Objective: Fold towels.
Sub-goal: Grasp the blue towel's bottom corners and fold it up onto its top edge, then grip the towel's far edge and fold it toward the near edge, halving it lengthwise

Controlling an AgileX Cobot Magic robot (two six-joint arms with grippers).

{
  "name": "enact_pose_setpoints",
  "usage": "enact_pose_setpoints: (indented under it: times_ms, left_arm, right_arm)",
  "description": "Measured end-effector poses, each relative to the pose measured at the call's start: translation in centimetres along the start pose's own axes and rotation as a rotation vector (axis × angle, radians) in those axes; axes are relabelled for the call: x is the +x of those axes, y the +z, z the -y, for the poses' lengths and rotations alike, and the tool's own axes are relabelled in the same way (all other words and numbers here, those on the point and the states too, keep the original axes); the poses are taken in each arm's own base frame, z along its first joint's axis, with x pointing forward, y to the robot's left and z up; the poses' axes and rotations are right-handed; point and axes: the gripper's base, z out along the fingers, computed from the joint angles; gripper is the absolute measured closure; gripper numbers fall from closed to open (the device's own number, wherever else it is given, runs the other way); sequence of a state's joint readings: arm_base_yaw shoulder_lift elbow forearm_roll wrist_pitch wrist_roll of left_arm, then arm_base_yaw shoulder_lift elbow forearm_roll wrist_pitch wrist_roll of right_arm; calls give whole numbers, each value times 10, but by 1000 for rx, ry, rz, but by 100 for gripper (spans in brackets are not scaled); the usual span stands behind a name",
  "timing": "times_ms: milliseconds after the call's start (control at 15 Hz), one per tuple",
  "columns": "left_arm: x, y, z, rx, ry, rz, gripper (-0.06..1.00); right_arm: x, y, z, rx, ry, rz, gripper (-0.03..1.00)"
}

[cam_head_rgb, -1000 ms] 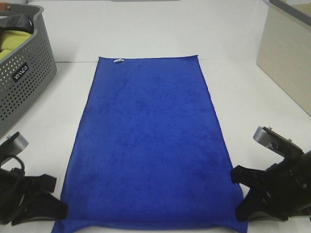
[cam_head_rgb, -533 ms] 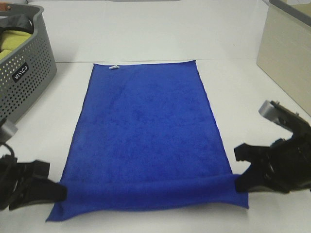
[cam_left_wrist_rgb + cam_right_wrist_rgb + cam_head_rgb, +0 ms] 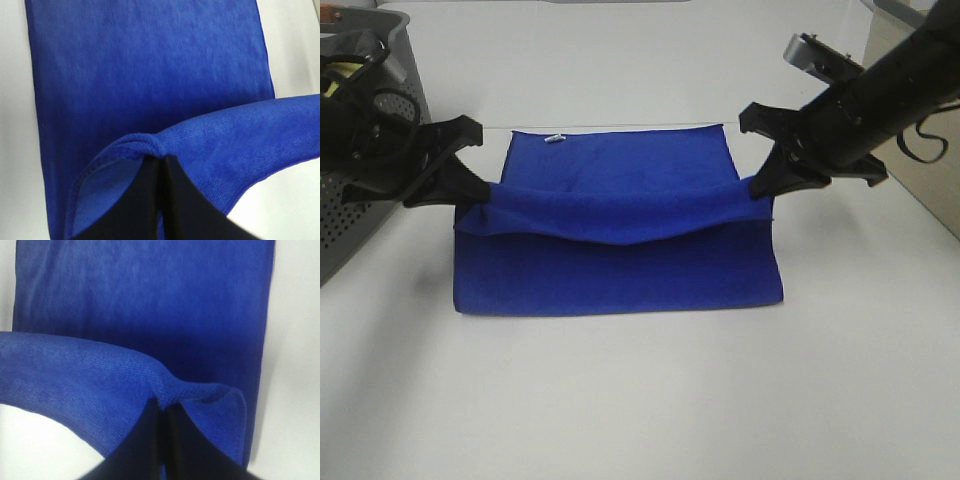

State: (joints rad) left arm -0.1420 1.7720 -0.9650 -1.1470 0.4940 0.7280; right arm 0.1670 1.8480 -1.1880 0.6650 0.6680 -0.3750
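**Q:** Item one: which step are you on?

**A:** The first fold, about midway by my judgement. Your left gripper (image 3: pixel 480 190) and right gripper (image 3: pixel 757 185) are each pinched shut on a corner of the blue towel (image 3: pixel 620 250). The held edge sags between them, and the rest lies flat on the table (image 3: pixel 640 400) below.

**Q:** Next move?

**A:** Probably carry both corners evenly to the far edge just beyond your grippers, by the white tag (image 3: pixel 556 139). Lower them, then let go.

**Q:** Item two: containers?

**A:** Grey basket (image 3: pixel 360 225), outboard of your left gripper, showing a sliver of yellow-green cloth (image 3: pixel 329 89). Beige box (image 3: pixel 930 190), beyond your right gripper, contents hidden.
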Motion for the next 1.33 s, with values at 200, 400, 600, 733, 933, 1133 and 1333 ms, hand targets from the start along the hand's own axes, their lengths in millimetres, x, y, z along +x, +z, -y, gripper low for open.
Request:
enact_pose_setpoints:
  times_ms: [200,400,600,733,933,1133,1333]
  left_arm:
    - [-60,32,-3,15,-10,75,94]
    - [-92,46,-6,30,-11,133,94]
    - [-127,73,-10,51,16,192,94]
    - [-145,93,-14,60,33,232,94]
    - [-157,122,-28,51,42,264,94]
    - [-153,144,-43,20,28,263,83]
    - [-156,143,-43,12,33,281,41]
  right_arm:
    - [-66,31,3,-14,-27,35,97]
    - [-98,47,16,-3,-23,57,97]
    - [-136,67,36,25,-41,119,97]
    - [-153,84,45,23,-52,163,97]
    - [-168,106,54,28,-77,225,97]
    - [-167,125,64,43,-68,248,96]
    - [-168,126,65,46,-65,262,64]
